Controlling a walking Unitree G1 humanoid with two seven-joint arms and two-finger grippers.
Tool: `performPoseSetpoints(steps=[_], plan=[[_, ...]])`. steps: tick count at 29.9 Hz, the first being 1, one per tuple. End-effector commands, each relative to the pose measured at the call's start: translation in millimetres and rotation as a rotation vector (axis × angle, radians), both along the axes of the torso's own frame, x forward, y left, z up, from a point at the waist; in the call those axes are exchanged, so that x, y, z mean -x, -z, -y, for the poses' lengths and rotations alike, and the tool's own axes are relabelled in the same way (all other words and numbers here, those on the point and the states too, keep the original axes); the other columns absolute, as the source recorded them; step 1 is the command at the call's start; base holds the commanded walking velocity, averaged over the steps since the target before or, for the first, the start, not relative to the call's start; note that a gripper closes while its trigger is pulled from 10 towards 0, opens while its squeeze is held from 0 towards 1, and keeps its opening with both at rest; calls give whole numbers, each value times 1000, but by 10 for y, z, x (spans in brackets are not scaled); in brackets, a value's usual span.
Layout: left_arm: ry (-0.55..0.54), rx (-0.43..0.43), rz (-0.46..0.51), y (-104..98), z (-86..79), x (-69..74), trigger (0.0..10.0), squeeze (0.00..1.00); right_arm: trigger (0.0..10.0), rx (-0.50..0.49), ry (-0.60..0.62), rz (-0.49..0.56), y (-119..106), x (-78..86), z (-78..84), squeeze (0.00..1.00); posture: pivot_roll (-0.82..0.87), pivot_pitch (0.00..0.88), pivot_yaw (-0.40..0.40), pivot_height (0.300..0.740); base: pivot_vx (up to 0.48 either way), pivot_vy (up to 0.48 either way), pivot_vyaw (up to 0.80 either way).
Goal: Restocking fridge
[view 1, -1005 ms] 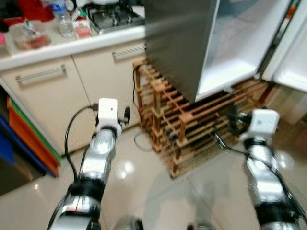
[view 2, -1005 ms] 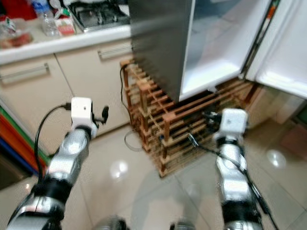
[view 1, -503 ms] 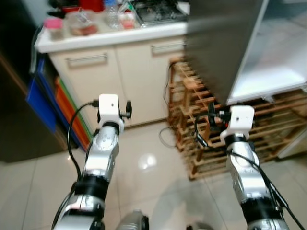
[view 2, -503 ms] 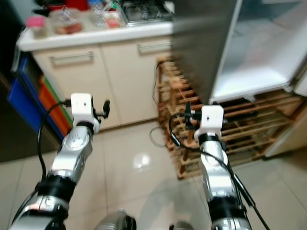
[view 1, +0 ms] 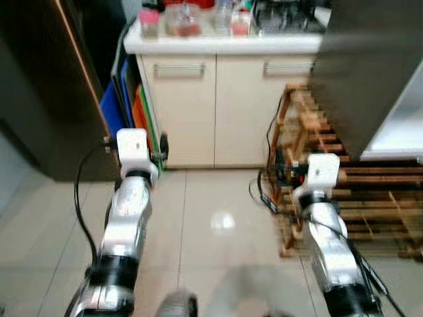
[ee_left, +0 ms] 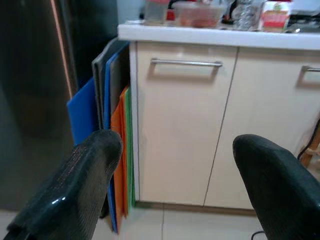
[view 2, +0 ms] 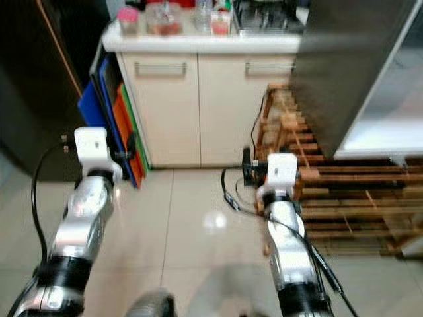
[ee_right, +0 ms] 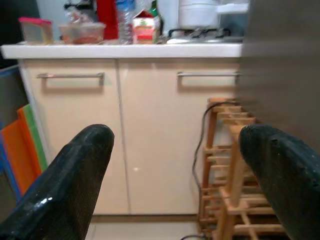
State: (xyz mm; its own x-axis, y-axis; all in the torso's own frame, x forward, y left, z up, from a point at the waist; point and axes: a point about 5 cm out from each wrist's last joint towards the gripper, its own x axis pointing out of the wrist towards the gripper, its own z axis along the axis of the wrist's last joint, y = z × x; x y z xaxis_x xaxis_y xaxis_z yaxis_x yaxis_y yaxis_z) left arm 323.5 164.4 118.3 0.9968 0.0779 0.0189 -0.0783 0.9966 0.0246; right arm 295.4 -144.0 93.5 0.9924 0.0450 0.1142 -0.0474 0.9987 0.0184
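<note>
Left claw (ee_left: 175, 185): held out over the floor (view 1: 211, 224), fingers spread wide, holding nothing.
Right claw (ee_right: 175, 185): also held out, fingers wide apart, holding nothing.
Fridge (view 1: 367, 66): at 2 o'clock, dark side panel, standing on a wooden rack (view 1: 344, 191); white interior shows at its right edge.
Tabletop (view 2: 198, 43): at 12 o'clock, white, above two cream cabinet doors (ee_left: 182, 125) with bar handles.
Items: pink-lidded tub (ee_right: 35, 30), clear box (ee_right: 80, 32) with red contents, bottle (ee_right: 125, 22), red-and-white carton (ee_right: 145, 30).
Writing: carton print too blurred to read.
Boards (ee_left: 112, 150): blue, orange and green, upright beside the cabinet at 11 o'clock.
Right wrist view: hob (ee_right: 200, 34) and white pot (ee_right: 197, 12) on the tabletop.
</note>
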Motion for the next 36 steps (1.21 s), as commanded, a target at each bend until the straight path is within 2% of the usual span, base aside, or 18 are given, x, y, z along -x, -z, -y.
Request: performPoseSetpoints(steps=[1,4,9,19,25,26,27,28,29,36], plan=[[25,-24,42,-128,65,-53,10000,0,10000,-12,0,23,-66,-47,-8,0,-7,0,18,703,480,0,0],[62,-75,80,-223,120,-88,10000,0,10000,14,5,50,-120,-70,-36,0,-8,0,12,703,480,0,0],[69,-70,97,-290,93,-135,10000,0,10000,101,70,78,-153,-69,27,0,-17,0,10,703,480,0,0],[77,-57,105,-333,130,-187,10000,0,10000,86,70,69,-148,-106,33,0,-27,0,16,703,480,0,0],[67,-63,148,-474,88,-269,10000,0,10000,85,60,60,-152,-117,-11,0,-22,0,18,703,480,0,0],[66,-65,151,-483,64,-274,10000,102,10000,86,58,50,-146,-120,-18,0,-21,0,18,703,480,0,0],[66,-65,151,-483,64,-274,10000,102,10000,86,58,50,-146,-120,-18,0,-21,0,18,703,480,0,0],[71,-48,144,-466,52,-269,10000,1000,10000,71,59,41,-137,-122,-19,0,-20,0,17,703,480,0,0],[66,-15,123,-420,26,-255,10000,1000,10000,64,63,28,-120,-122,-8,0,-19,0,14,703,480,0,0],[41,-17,107,-388,-9,-271,10000,1000,10000,66,84,12,-109,-149,34,0,-9,0,7,703,480,0,0]])
